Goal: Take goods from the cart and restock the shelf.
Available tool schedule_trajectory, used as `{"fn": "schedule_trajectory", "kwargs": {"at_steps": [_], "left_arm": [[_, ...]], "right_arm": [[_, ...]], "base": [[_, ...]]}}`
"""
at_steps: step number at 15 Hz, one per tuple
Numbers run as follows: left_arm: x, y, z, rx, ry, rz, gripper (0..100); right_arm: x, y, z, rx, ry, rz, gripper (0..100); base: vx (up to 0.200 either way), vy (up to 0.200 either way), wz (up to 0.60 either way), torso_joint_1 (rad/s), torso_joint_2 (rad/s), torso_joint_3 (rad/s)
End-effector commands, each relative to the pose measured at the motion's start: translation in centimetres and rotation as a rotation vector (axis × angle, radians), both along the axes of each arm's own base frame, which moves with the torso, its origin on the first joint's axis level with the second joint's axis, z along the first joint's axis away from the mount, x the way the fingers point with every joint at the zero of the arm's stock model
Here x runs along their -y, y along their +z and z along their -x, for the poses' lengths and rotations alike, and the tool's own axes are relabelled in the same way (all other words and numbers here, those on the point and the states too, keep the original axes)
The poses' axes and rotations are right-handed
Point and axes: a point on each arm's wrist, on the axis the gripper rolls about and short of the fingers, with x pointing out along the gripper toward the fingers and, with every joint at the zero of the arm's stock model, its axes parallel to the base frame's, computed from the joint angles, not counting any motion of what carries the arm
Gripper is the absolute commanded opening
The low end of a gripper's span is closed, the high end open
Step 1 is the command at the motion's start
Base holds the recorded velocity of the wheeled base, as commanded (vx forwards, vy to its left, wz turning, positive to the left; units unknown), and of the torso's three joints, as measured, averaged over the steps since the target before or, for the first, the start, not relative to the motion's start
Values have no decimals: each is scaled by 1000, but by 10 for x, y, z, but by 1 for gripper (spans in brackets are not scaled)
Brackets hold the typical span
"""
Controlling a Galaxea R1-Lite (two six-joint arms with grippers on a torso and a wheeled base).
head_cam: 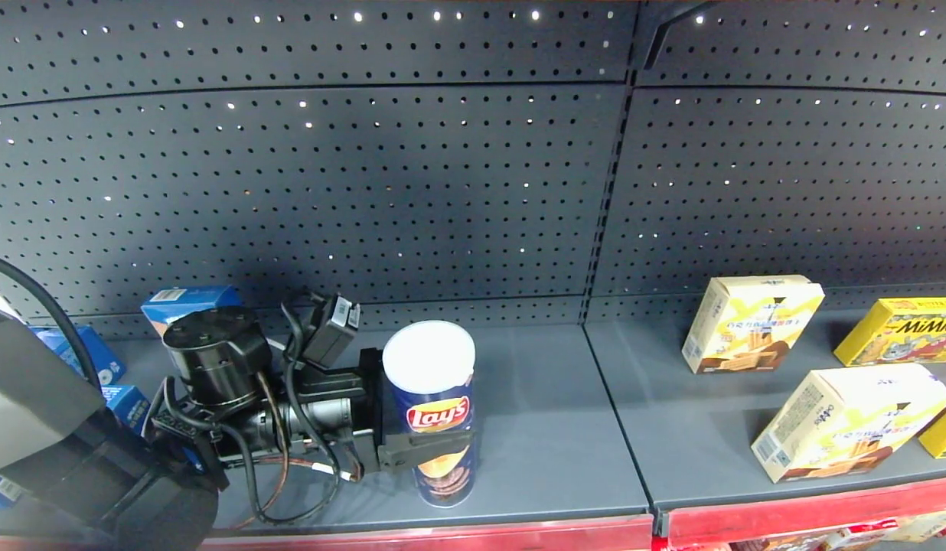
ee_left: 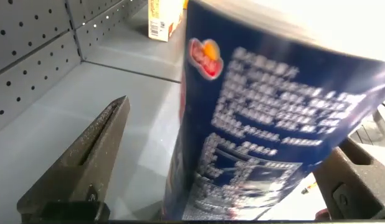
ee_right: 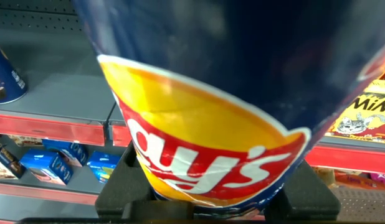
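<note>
A grey store shelf (head_cam: 534, 428) runs across the head view, with a dark pegboard back panel (head_cam: 442, 191) behind it. My left end effector (head_cam: 435, 432) reaches in from the left and straddles a tall blue chip can (head_cam: 431, 398) with a white lid. The can stands upright near the shelf's front edge. In the left wrist view one finger (ee_left: 86, 162) stands clear of the can wall, so I read the jaws as parted, not clamping. My right end effector (ee_right: 211, 196) is clamped on a second can (ee_right: 205, 124) of the same kind, held out in front of the shelving. Cream boxes (head_cam: 748, 321) and a yellow box (head_cam: 901, 329) stand well to the right, and blue boxes (head_cam: 190, 302) sit at the back left.

I judge the step as placing, with the first can down and the grip let go. Next I would draw the left arm straight back without nudging the can, then bring the second can in beside it.

Each can carries a red badge with white script against yellow. The back has a block of small white print, too blurred to read. The yellow box bears bold dark lettering.
</note>
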Motion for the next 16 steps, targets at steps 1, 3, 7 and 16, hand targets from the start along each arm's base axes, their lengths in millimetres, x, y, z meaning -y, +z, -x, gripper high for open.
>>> {"fn": "schedule_trajectory", "kwargs": {"at_steps": [1,3,7,16], "left_arm": [[-1,2,1,7,1,2,100],[-2,8,4,26,2,9,100],[-12,17,28,35,10,8,100],[-44,34,55,120,134,6,100]], "right_arm": [[0,0,0,-1,1,1,0],[0,0,0,-1,2,1,0],[0,1,0,2,5,0,0],[0,-1,-1,-5,7,1,0]], "base": [[0,0,0,0,0,0],[0,0,0,0,0,0],[0,0,0,0,0,0],[0,0,0,0,0,0]]}}
